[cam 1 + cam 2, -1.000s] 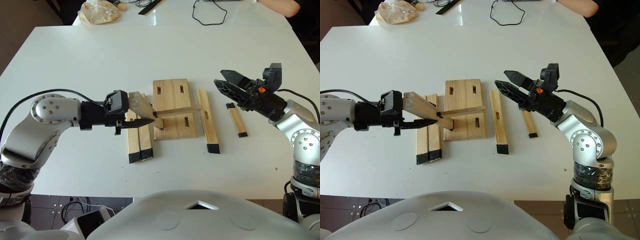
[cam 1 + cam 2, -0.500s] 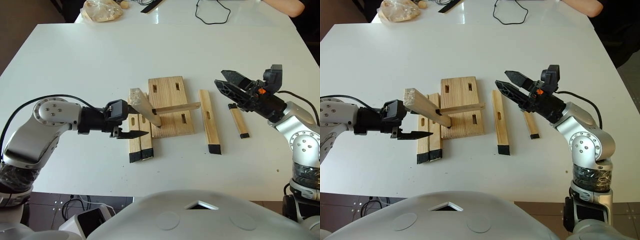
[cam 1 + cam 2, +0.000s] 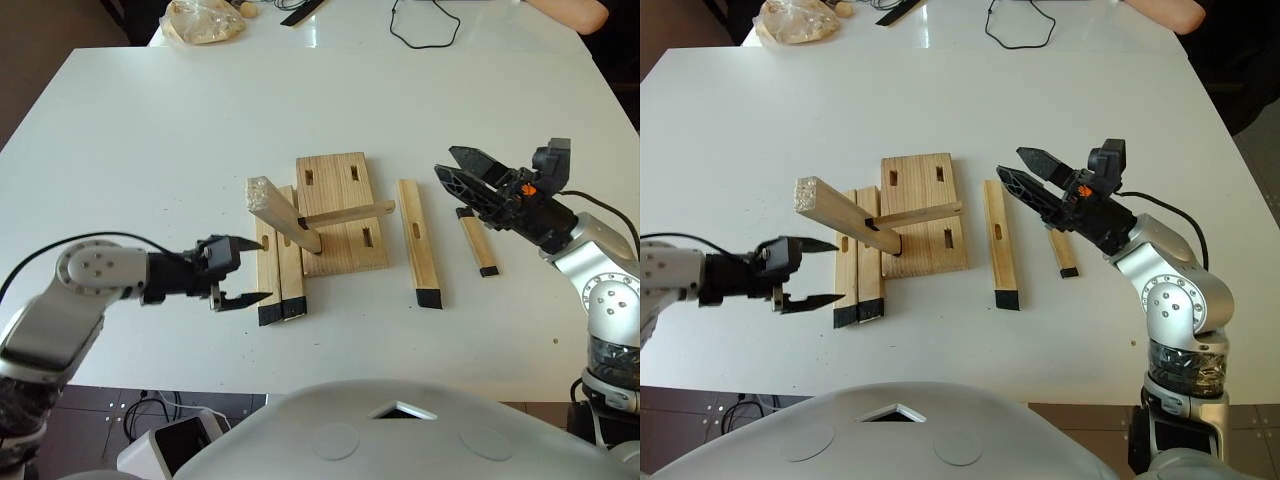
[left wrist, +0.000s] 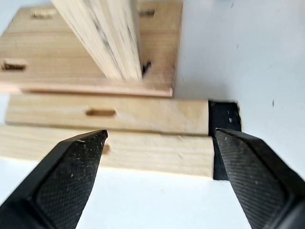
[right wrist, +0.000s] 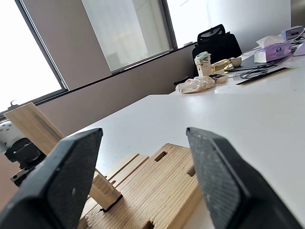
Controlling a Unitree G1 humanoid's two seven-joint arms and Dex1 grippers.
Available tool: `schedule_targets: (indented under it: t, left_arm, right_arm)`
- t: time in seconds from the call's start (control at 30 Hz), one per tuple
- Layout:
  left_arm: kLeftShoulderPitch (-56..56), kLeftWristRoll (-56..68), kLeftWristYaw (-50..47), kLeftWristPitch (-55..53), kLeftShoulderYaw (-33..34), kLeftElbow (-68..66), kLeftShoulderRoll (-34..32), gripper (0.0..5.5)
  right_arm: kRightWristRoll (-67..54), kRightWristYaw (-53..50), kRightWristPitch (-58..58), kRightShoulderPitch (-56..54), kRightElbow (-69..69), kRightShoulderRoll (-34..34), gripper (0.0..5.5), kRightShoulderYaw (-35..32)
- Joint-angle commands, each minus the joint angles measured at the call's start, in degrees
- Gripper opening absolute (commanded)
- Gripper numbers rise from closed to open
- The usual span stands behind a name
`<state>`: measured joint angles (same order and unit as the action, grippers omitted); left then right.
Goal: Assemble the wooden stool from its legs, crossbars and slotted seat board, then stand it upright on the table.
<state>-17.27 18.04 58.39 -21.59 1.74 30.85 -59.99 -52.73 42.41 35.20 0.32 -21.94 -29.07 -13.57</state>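
The slotted seat board [image 3: 340,190] lies flat mid-table. One leg [image 3: 280,215] stands tilted in its near-left slot, leaning left, with a crossbar [image 3: 350,213] running from it across the board. Two legs [image 3: 278,275] lie side by side left of the board. Another leg [image 3: 418,250] and a short crossbar [image 3: 476,240] lie to its right. My left gripper [image 3: 248,270] is open, level with the two lying legs [image 4: 109,129] and holding nothing. My right gripper [image 3: 470,182] hangs open above the table beside the short crossbar, facing the board [image 5: 157,191].
A crumpled bag [image 3: 203,22] and a black cable [image 3: 420,25] lie at the table's far edge. White tabletop [image 3: 150,150] spreads wide on the left and behind the board.
My left gripper has let go of the tilted leg and drawn back toward the table's near left. The leg stays in its slot. The right gripper has barely shifted.
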Motion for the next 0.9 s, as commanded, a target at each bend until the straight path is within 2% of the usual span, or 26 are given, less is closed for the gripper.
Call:
schedule_targets:
  t: [0.03,0.33,0.53,0.67,0.9]
  left_arm:
    - [-4.3,-1.0,-5.8,-4.8,2.6,6.3,2.3,4.19]
    - [-3.9,-5.7,-12.7,-9.5,-2.6,9.2,5.2,4.19]
    - [-5.9,-11.8,-13.1,-6.2,-4.8,6.6,3.7,4.19]
    - [-6.8,-14.7,-11.7,-1.6,-4.0,0.4,1.3,4.19]
    - [-3.5,-13.6,-7.5,5.0,1.0,-10.0,-2.1,4.19]
  right_arm:
    - [0.2,-0.9,-0.7,1.8,-1.8,0.2,3.24,-1.1]
    - [0.5,-1.5,-1.1,1.3,-1.6,-0.2,3.24,-0.6]
    - [0.6,-1.3,-0.9,1.6,-1.3,-0.6,3.24,-0.5]
    - [0.5,-1.5,-0.8,1.4,-1.2,-0.7,3.24,-0.4]
    - [0.7,-1.9,-0.9,2.3,-1.8,-0.6,3.24,-0.5]
